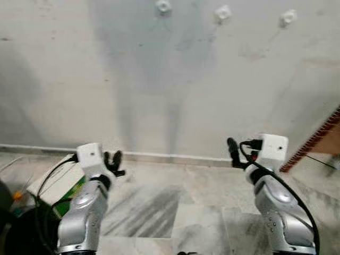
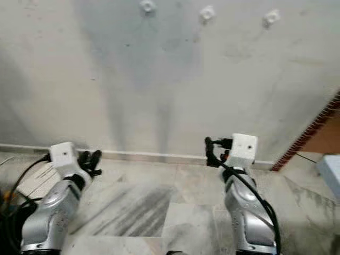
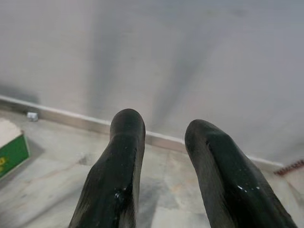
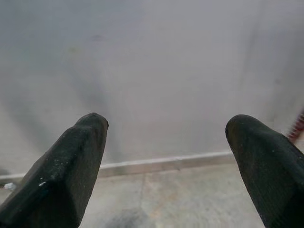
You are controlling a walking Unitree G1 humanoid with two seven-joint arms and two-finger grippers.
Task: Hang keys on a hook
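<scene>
Right gripper (image 4: 166, 128): raised before the pale plaster wall (image 1: 159, 79), black fingers (image 4: 71, 166) spread wide, nothing held between them.
Left gripper (image 3: 161, 128): held lower at the robot's left, black fingers (image 3: 118, 166) parted by a narrow gap, nothing held.
Hooks: three small white wall hooks seen in a row high on the wall — left one (image 1: 163, 6), middle one (image 1: 223, 13), right one (image 1: 288, 17); all bare, well above both grippers.
Keys: cannot be located in either gripper or on any hook.
Wall: a grey shadow is cast down its middle, beneath the left hook.
Floor: grey-veined marble tiles (image 1: 175, 202), met by a white skirting strip (image 1: 175, 156) at the wall's foot.
Left side: green-and-white cardboard box (image 1: 53, 186) is seen on the floor beside the left arm, with black cables (image 1: 32, 223) near it.
Right side: red-brown patterned edge (image 1: 313, 141) is seen slanting along the wall.
</scene>
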